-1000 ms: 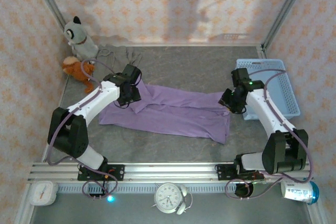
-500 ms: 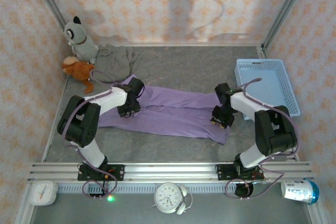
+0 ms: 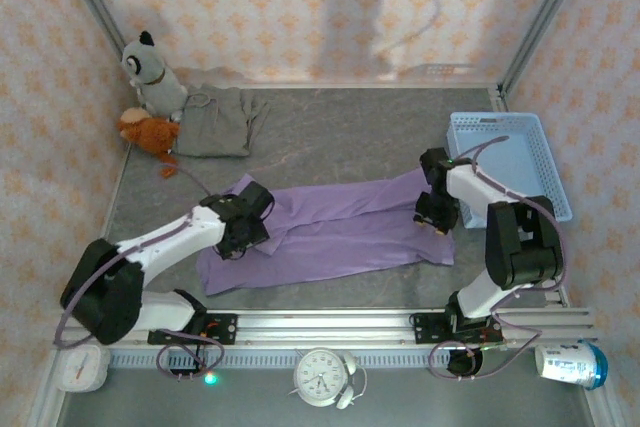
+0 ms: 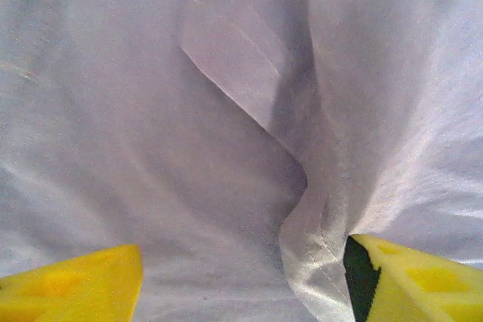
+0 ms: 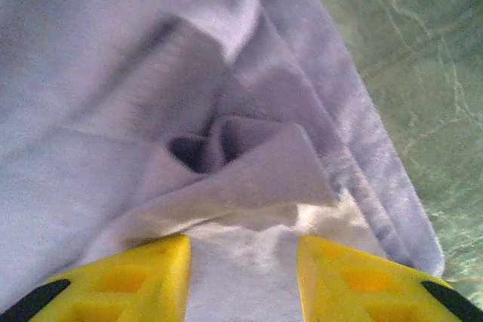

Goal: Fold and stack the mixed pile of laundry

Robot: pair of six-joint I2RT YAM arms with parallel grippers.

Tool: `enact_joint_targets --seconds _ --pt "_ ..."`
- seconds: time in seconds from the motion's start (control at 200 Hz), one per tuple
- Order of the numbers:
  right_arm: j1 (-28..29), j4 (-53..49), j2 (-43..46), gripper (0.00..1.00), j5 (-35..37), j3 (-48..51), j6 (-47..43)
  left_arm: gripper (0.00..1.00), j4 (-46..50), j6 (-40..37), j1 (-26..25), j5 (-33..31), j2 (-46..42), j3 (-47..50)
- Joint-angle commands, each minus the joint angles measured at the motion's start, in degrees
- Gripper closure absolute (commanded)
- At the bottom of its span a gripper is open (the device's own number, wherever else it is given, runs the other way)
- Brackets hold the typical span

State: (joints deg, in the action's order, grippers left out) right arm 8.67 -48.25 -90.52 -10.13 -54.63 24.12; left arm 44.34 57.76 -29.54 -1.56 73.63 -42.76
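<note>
The large lavender garment (image 3: 340,232) lies spread across the middle of the table, folded lengthwise with some wrinkles. My left gripper (image 3: 243,237) rests low on its left end. In the left wrist view that gripper (image 4: 245,262) is open, with flat lavender cloth (image 4: 151,148) between the yellow fingers and a raised fold beside the right finger (image 4: 423,277). My right gripper (image 3: 432,217) sits on the garment's right end. In its wrist view the gripper (image 5: 243,250) is open over flat cloth, with a bunched fold (image 5: 226,148) just ahead. The small taupe garment (image 3: 215,119) lies at the back left.
A light blue slatted basket (image 3: 545,172) stands at the right, just behind the right arm. A grey plush toy (image 3: 150,72) and an orange one (image 3: 146,130) sit in the back left corner beside the taupe garment. Bare grey table (image 3: 340,132) shows behind the lavender garment.
Both sets of jaws have widened. The left gripper moved toward the near edge, dragging the garment's left end with it. The right gripper shifted slightly toward the near edge, and the cloth lies flatter.
</note>
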Motion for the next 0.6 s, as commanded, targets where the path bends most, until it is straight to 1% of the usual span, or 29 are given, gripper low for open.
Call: enact_joint_targets --seconds 0.0,0.1,0.185,0.315,0.44,0.52,0.595 --pt "-0.1 -3.0 4.2 0.56 -2.7 -4.0 -2.6 0.28 3.5 -3.4 4.7 -4.7 -3.1 -3.4" --pt "-0.1 -5.3 5.2 0.56 -3.1 -6.4 -3.7 0.32 1.0 -9.0 9.3 -2.4 -3.1 -4.8" --pt "-0.1 -6.1 5.5 0.56 -3.5 -7.4 -4.3 0.35 -1.9 -12.8 11.3 -0.7 -1.4 -5.4" --pt "-0.1 -6.2 5.5 0.56 -4.6 -7.7 -3.9 0.41 -5.5 -15.5 12.2 1.1 3.5 -6.6" --pt "0.1 -6.1 5.9 0.56 -5.9 -7.6 -3.5 0.55 -9.1 -15.9 12.3 2.5 7.7 -6.6" --pt "0.1 -6.5 6.4 0.56 -5.4 -7.5 -3.4 0.61 -9.5 -15.4 12.3 2.2 9.7 -6.1" --pt "0.1 -6.9 6.6 0.57 -4.8 -7.4 -3.6 0.64 -9.0 -14.8 12.3 1.3 10.8 -5.6"
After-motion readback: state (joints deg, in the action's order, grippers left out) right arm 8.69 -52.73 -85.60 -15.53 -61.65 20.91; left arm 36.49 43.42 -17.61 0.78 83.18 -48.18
